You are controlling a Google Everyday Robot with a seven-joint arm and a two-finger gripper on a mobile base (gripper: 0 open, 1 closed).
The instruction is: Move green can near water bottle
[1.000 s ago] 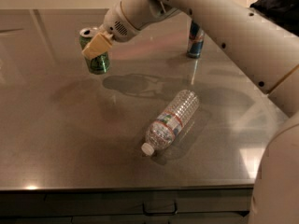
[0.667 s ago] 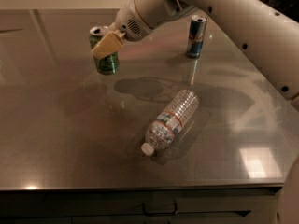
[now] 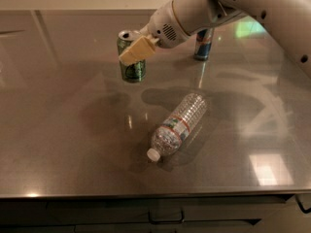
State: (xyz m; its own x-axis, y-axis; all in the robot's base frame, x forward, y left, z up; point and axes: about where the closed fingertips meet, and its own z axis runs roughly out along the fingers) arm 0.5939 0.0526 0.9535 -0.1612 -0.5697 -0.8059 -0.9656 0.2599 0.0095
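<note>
Back left, claw [image 3: 132, 52] clasps the green can [image 3: 133, 72].

The worktop [image 3: 58, 144] is grey metal, smooth and glossy enough to mirror lights and shadows. Near its far edge the pincer [image 3: 131, 51], with matt tan fingers [image 3: 138, 50], clamps the green can [image 3: 132, 72], which is shiny painted aluminium with a bare silver top. The water bottle [image 3: 177, 125] is clear ribbed plastic with a white plastic cap. The arm [image 3: 194, 13] has smooth white plastic shells.
</note>
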